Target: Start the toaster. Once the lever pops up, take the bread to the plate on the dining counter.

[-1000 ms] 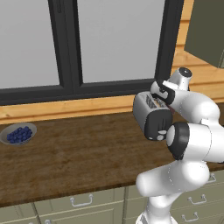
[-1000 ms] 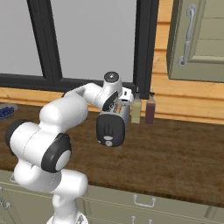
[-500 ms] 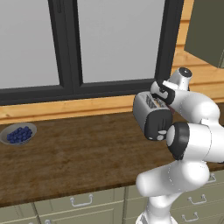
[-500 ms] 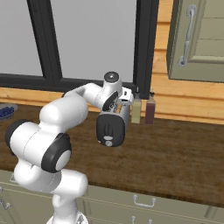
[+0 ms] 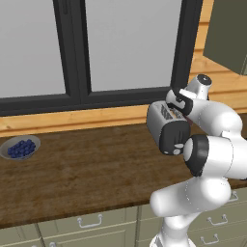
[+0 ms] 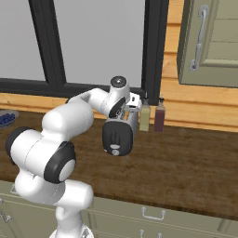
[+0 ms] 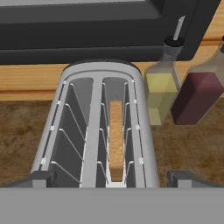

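Note:
The silver toaster (image 5: 160, 121) stands on the wood counter below the window, its black end panel (image 6: 118, 139) turned toward the robot. From above, the toaster (image 7: 98, 78) shows two slots, and the tan bread (image 7: 116, 140) stands on edge low in the right one. My gripper (image 7: 113, 178) hovers open just above the toaster's near end. One fingertip (image 7: 41, 178) sits outside the left wall and the other outside the right wall, with nothing held. The lever is too small to make out on the panel. The plate and the dining counter are out of view.
Two bottles, one yellow (image 7: 159, 94) and one dark red (image 7: 197, 98), stand close to the toaster's right, against the wall. A grey bowl of blueberries (image 5: 19, 147) sits far left on the counter. Beige drawers (image 6: 153, 216) run below the counter edge.

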Available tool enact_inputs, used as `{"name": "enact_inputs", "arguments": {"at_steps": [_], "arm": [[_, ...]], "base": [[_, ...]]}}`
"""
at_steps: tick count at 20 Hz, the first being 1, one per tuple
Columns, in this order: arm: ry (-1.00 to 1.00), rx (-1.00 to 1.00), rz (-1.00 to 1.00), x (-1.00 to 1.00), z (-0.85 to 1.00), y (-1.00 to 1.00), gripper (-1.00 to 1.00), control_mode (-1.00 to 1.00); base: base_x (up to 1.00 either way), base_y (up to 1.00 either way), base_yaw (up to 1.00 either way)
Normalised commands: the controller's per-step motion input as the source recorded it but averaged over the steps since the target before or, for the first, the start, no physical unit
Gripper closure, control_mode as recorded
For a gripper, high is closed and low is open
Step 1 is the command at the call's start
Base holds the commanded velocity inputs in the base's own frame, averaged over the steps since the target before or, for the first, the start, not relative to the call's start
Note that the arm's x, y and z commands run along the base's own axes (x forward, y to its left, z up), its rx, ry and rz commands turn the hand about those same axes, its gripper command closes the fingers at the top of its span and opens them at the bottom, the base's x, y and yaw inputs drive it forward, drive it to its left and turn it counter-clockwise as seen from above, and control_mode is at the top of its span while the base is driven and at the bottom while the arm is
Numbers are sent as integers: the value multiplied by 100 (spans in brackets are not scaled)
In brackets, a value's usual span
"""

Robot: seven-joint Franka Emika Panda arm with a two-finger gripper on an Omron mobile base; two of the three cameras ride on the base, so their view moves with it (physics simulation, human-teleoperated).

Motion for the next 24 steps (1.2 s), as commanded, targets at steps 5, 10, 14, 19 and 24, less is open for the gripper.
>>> {"name": "enact_inputs", "arguments": {"at_steps": [5, 10, 14, 19, 24], "arm": [[0, 0, 0, 0, 0, 0, -100, -100], [0, 0, 0, 0, 0, 0, -100, -100], [0, 0, 0, 0, 0, 0, -100, -100], [0, 0, 0, 0, 0, 0, -100, -100], [0, 0, 0, 0, 0, 0, -100, -100]], "base": [[0, 0, 0], [0, 0, 0], [0, 0, 0], [0, 0, 0], [0, 0, 0]]}}
